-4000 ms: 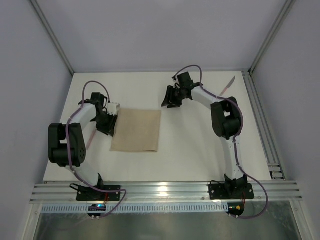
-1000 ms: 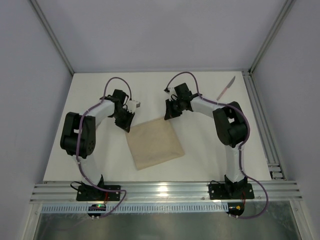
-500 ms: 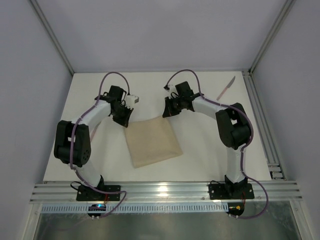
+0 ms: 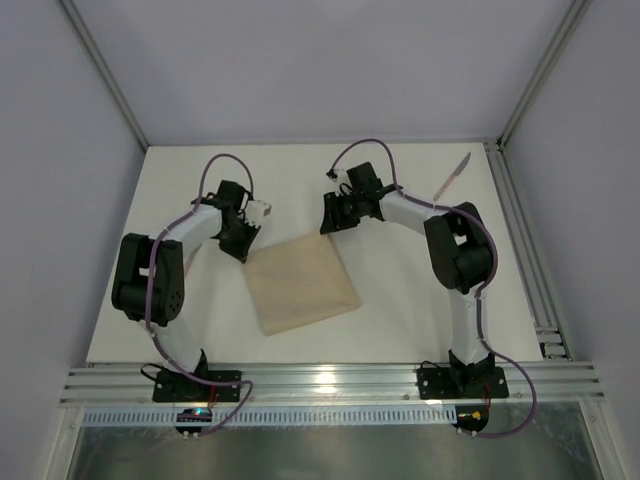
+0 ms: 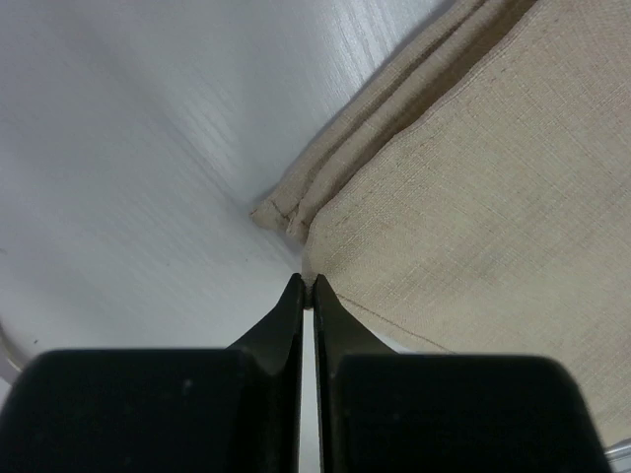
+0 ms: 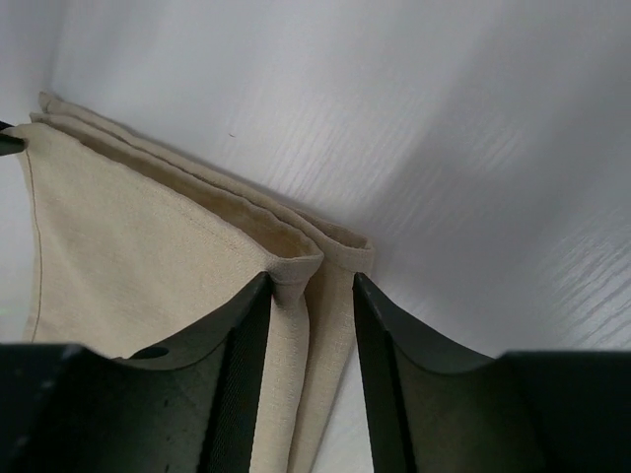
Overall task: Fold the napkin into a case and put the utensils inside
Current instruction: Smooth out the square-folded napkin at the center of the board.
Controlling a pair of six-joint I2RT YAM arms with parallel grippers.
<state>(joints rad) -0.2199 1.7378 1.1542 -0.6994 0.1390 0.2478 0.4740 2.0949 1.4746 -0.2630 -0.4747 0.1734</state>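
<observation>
Folded beige cloth napkin lying on white table, between two grippers.
Left gripper clenched, tips touching one corner; right gripper released, jaws straddling another corner.

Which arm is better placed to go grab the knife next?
Right. The knife lies at the table's far right edge, on the right gripper's side, and its jaws are open. The left gripper is shut on the napkin's corner.
</observation>
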